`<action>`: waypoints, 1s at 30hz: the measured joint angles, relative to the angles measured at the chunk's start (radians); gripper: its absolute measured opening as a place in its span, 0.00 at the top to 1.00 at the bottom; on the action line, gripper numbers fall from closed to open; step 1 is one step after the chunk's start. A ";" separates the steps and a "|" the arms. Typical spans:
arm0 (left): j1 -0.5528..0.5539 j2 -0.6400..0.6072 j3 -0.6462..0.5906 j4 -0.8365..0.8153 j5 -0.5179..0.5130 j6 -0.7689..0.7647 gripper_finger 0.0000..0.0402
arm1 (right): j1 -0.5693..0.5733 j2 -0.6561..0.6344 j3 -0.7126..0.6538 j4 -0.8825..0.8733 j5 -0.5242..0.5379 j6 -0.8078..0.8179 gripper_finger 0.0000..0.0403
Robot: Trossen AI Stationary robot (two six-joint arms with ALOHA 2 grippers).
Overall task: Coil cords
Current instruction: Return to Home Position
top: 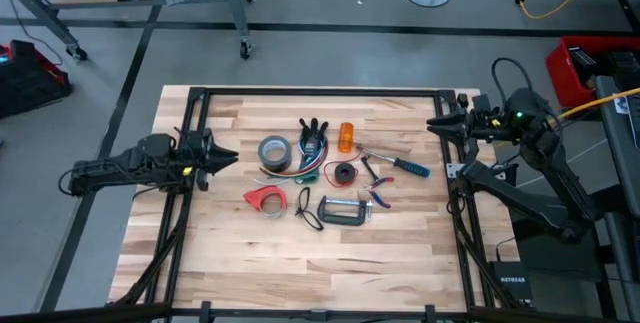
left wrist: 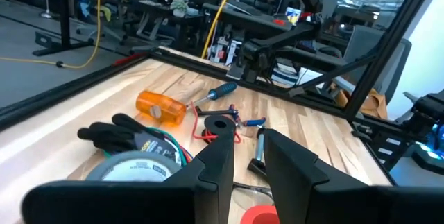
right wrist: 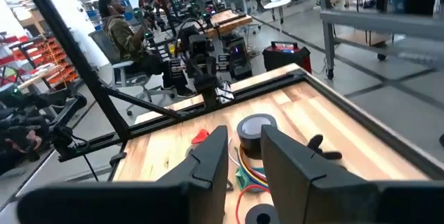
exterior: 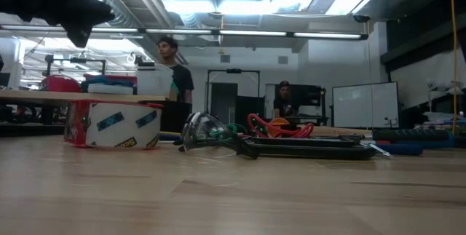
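The cords (top: 311, 160) lie at the table's middle: red, green, blue and orange wires in a bunch, with a grey-and-black work glove whose fingers point to the far edge. They also show in the left wrist view (left wrist: 173, 151) and the right wrist view (right wrist: 247, 172). My left gripper (top: 230, 155) hovers at the table's left side, pointing at the cords, open and empty (left wrist: 248, 141). My right gripper (top: 436, 124) hovers at the far right, pointing left, open and empty (right wrist: 243, 132).
A grey tape roll (top: 274, 150) touches the cords' left side. Nearby are a red tape dispenser (top: 265, 198), an orange cylinder (top: 346, 137), a small black spool (top: 344, 174), pliers (top: 375, 181), a blue screwdriver (top: 407, 166) and a C-clamp (top: 343, 211). People sit beyond the table (exterior: 173, 68).
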 joint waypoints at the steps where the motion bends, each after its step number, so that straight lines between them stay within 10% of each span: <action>1: 0.000 -0.001 -0.009 0.003 0.001 -0.002 0.82 | 0.000 -0.002 -0.019 0.012 0.003 0.011 0.78; 16: 0.000 -0.005 -0.110 0.168 0.102 -0.005 0.82 | 0.023 -0.007 -0.461 0.664 0.018 0.265 0.78; 30: 0.000 -0.005 -0.131 0.188 0.105 0.063 0.82 | 0.411 0.002 -0.662 0.925 0.364 0.179 0.78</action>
